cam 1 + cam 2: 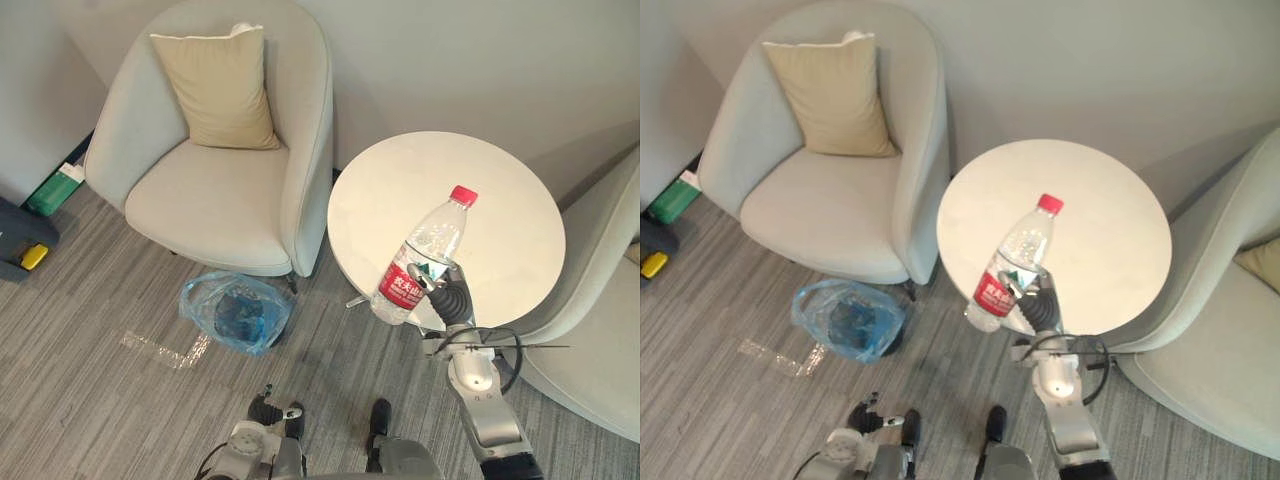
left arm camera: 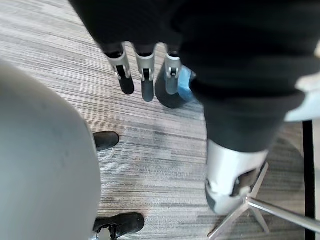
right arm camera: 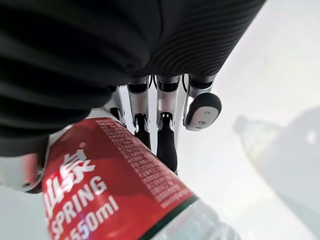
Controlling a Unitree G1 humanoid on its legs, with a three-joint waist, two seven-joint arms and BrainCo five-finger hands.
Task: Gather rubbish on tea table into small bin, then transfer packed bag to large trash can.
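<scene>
Right hand is gripping the water bottle at its red label, fingers curling round the side and closing on it. The bottle is clear, with a red cap. It is tilting, with the cap pointing up over the middle of the round white tea table and the base sitting over the table's near-left rim. Cannot tell whether the base is touching the top. Small bin, lined with a blue bag, is standing on the grey carpet to the left of the table, near it but apart. Behind the bin, just left of the table, a pale armchair is carrying a beige cushion. A second armchair is pressing up against the table's right side. Left hand is hanging low over the carpet, nearer than the table, fingers straight and relaxed, holding nothing.
</scene>
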